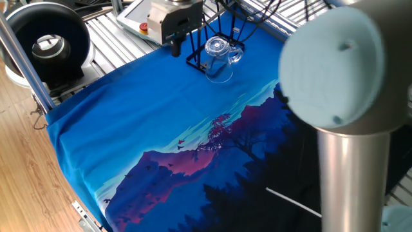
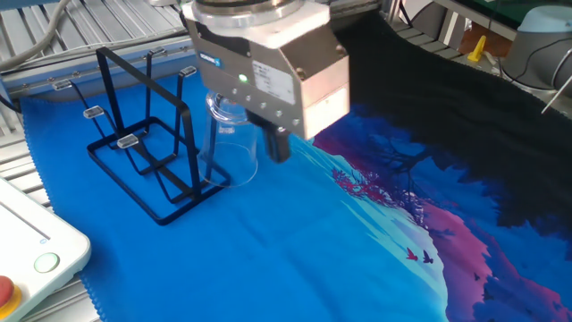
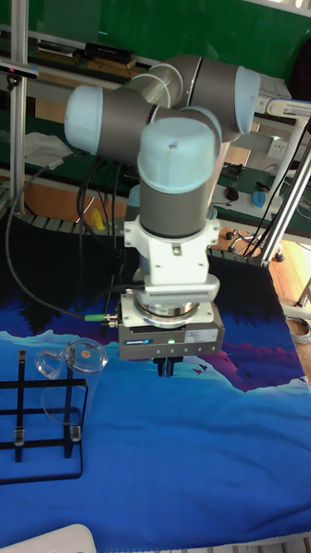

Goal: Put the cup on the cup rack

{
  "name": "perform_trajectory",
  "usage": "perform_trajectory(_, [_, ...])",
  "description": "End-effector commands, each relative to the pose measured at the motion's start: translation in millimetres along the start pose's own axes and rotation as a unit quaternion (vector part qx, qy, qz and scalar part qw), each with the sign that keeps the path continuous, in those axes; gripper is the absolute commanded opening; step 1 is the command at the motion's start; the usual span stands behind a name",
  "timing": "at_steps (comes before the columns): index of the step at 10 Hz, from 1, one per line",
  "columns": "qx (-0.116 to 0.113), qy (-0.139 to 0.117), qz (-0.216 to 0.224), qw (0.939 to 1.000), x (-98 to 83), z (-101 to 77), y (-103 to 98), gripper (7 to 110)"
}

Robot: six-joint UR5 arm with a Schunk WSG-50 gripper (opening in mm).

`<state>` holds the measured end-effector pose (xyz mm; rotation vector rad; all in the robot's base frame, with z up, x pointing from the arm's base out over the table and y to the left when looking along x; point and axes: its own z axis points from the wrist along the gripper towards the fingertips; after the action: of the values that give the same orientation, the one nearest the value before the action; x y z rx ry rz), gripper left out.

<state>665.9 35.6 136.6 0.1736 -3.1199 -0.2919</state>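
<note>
Approach phase, cup not grasped yet. Cup [image 1: 219, 59] stands on the blue cloth [image 1: 161, 109] w/ its base up (looks inverted, mouth down), handle pointing toward the rack side, touching or just beside the cup rack [image 2: 147, 152]; in tall view the cup [image 3: 76, 380] sits at the rack's [image 3: 39, 423] top right corner. Gripper [image 2: 278, 143] hangs well above the cloth just beside the cup, apart from it, no contact visible. Fingers look pressed together/narrow in tall view [image 3: 166, 369], nothing between them, gripper empty. Rack pegs all bare. Next move, as I judge it: fingers need to spread, wrist lines up w/ cup wall or handle, then close, lift, and hook the cup on a peg. Risk: glass is slick and see-through, and the rack is so close a finger could clip the wire frame on approach.
</note>
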Motion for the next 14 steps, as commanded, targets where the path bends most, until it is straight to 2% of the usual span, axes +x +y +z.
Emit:
perform_trajectory(1, [-0.011, -0.057, -0.005, 0.9983, 4.4, 10.5, -24, 7])
perform_trajectory(3, [-0.008, -0.069, 0.003, 0.9976, 13.0, 21.2, -37, 7])
perform_trajectory(5, [0.014, -0.055, 0.008, 0.9984, 16.1, 20.1, -44, 7])
perform_trajectory(6, [0.022, -0.045, 0.012, 0.9987, 15.0, 18.6, -42, 7])
perform_trajectory(9, [0.066, -0.028, 0.014, 0.9973, 9.7, 12.2, -43, 7])
perform_trajectory(11, [0.068, -0.024, 0.008, 0.9974, 10.1, 22.1, -29, 7])
perform_trajectory(12, [0.056, -0.024, 0.007, 0.9981, 9.8, 24.6, -17, 7])
perform_trajectory(13, [0.055, -0.025, 0.007, 0.9982, 8.1, 25.3, -9, 7])
perform_trajectory(14, [0.061, -0.022, 0.009, 0.9979, 8.5, 25.3, -5, 7])
